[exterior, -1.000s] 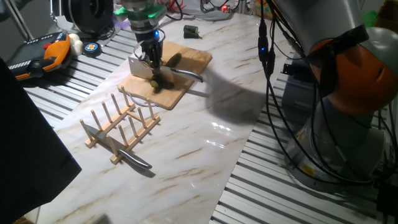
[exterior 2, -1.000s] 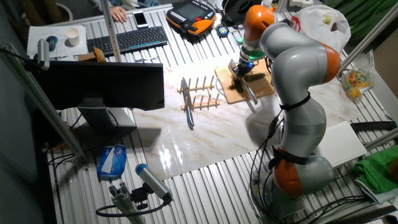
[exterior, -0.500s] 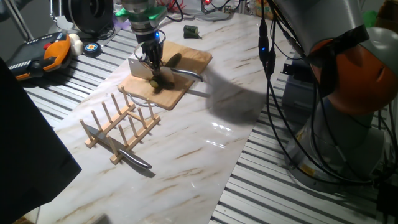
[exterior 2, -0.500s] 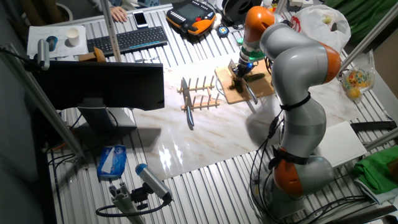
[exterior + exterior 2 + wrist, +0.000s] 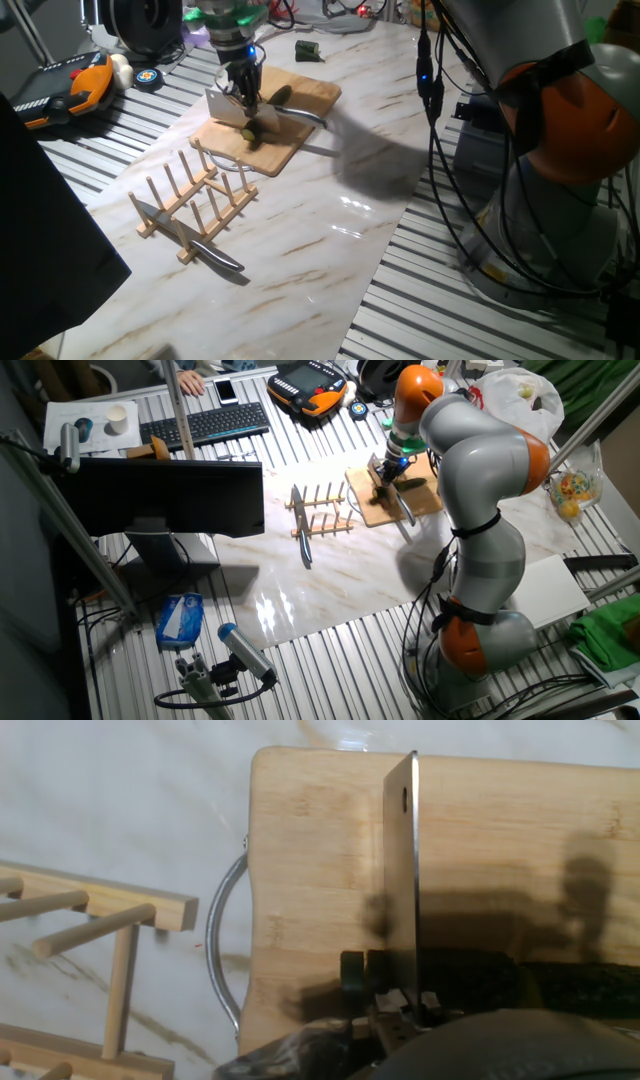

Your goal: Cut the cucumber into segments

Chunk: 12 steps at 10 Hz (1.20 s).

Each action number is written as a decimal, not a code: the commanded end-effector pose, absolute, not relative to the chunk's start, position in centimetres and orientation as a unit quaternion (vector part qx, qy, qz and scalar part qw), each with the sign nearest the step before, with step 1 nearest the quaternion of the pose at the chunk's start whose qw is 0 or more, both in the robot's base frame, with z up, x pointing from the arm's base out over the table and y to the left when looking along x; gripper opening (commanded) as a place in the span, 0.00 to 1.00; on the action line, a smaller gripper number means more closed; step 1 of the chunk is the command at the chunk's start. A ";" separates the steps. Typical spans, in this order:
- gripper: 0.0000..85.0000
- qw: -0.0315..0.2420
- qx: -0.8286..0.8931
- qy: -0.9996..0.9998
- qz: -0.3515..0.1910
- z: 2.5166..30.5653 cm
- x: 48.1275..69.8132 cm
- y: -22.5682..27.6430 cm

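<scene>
Steel shows edge-on in the hand view: the cleaver [image 5: 402,880] is seen from above its spine, hanging over the wooden board [image 5: 310,870], with the dark green cucumber [image 5: 560,988] lying across the board beneath and beside the blade. Compared with a second ago, the blade is seen in nearly the same place in both fixed views, so it cannot be told to have been lifted off the cucumber [image 5: 262,128]. Whether one chop is finished and the blade is being reset for another is not clear. Whether a piece has been fully severed cannot be told; no separate segment is clearly seen. The gripper [image 5: 243,88] is closed on the cleaver's blade, the fingers pressed against it, and nothing else is touched by it. Beside the board, a wooden rack [image 5: 190,195] is seen with a second knife [image 5: 195,243] lying through it, well apart from the work.
</scene>
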<state>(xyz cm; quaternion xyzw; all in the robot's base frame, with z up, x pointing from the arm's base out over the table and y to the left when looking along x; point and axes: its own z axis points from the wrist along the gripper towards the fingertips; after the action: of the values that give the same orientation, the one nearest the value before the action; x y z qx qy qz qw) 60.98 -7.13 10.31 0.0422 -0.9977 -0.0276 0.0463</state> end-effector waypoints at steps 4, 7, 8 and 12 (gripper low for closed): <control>0.01 0.051 0.039 -0.998 -0.016 12.2 60.3 -7.1; 0.01 0.046 0.040 -0.998 -0.008 12.0 60.0 -7.8; 0.01 0.047 0.040 -0.998 -0.009 12.0 59.8 -7.9; 0.01 0.040 0.037 -0.998 -0.005 11.9 59.6 -8.5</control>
<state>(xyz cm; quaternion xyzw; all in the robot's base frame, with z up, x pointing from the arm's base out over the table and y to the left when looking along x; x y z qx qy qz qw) 59.51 -8.54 11.93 0.0374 -0.9985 -0.0058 0.0405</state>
